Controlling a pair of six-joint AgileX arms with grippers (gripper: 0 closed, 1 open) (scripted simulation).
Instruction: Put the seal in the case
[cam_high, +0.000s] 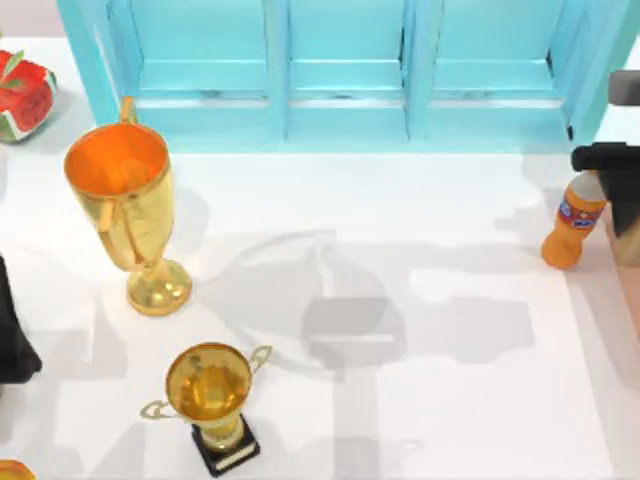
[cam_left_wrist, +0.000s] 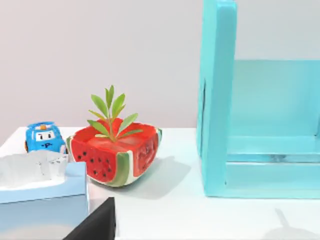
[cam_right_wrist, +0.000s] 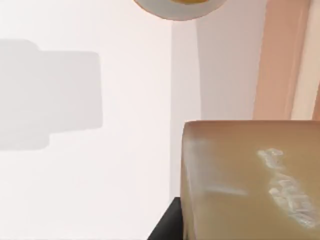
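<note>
Worktop (cam_high: 400, 250): open middle, room to move.
Case (cam_right_wrist: 277, 60): pinkish wall at worktop's right edge, just beside seal.
Right end effector (cam_high: 622, 175) at right edge by orange bottle (cam_high: 573, 222); grip state: cannot tell.
Seal (cam_right_wrist: 250, 180) close under right wrist, likely carried; transport step.
Next: clear case wall, lower inside.
Left arm parked at left edge.

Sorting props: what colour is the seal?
Tan-brown, whitish marks on one face; clearest in the right wrist view.

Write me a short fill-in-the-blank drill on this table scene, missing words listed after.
1. The orange bottle stands at the table's ____ edge.
2. The plant pot is shaped like a ____ slice.
3. Two gold ____ stand left of centre, the taller behind the smaller.
4. The shelf unit is coloured ____.

Missing: right; watermelon; trophies; turquoise
</note>
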